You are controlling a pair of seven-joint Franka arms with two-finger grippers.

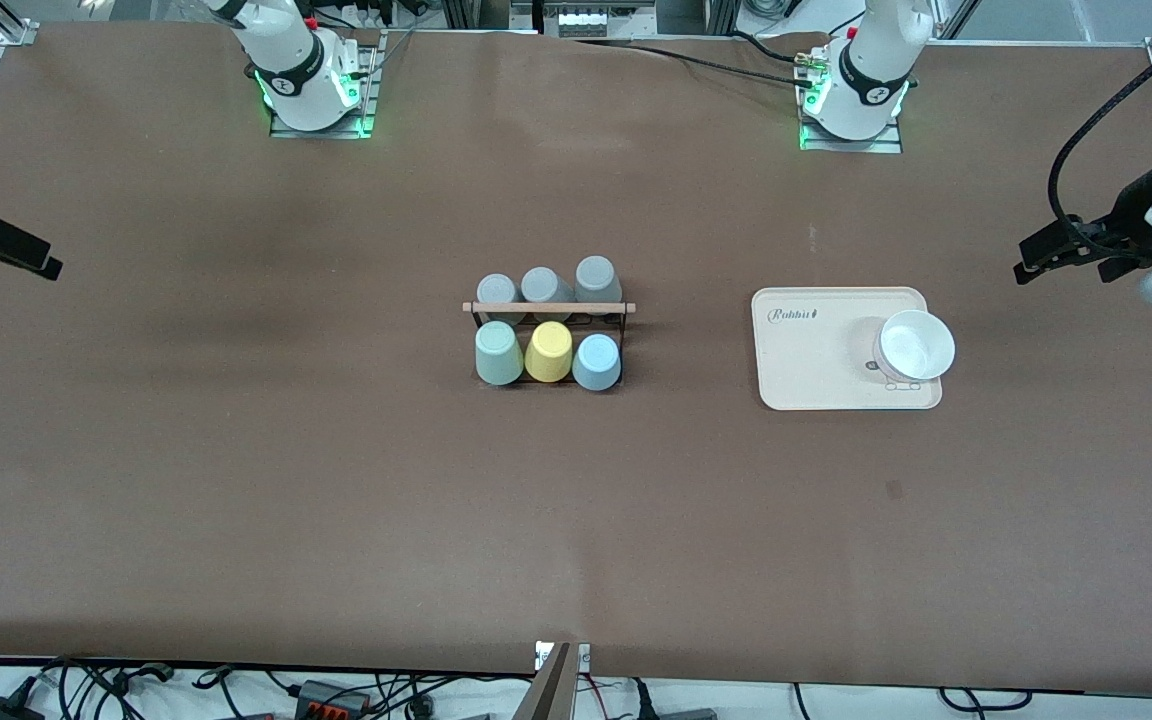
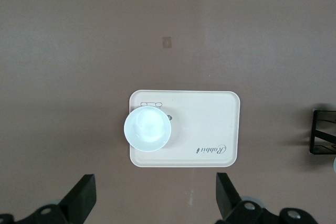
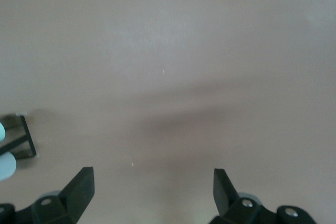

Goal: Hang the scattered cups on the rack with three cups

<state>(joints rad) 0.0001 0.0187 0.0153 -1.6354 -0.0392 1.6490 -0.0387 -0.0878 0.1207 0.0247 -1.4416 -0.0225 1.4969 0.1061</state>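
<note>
While grippers wait: rack (image 1: 549, 308) bears six cups.

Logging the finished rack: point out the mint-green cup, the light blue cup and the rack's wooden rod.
mint-green cup (image 1: 498, 352), front view, on its upturned base.
light blue cup (image 1: 596, 361), front view, on its upturned base.
wooden rod (image 1: 549, 307), front view, at the middle of its length.

Rack (image 1: 548, 308) pegs hidden under the cups, can't see how each cup seats. Left wrist view clips the rack (image 2: 324, 139) at the frame edge; right wrist view shows only a rack corner (image 3: 25, 137) and slivers of cup. Right pincer (image 1: 41, 262) cut off at the front view's edge, arm out of frame. Tray (image 1: 796, 380) lettering barely legible.
</note>
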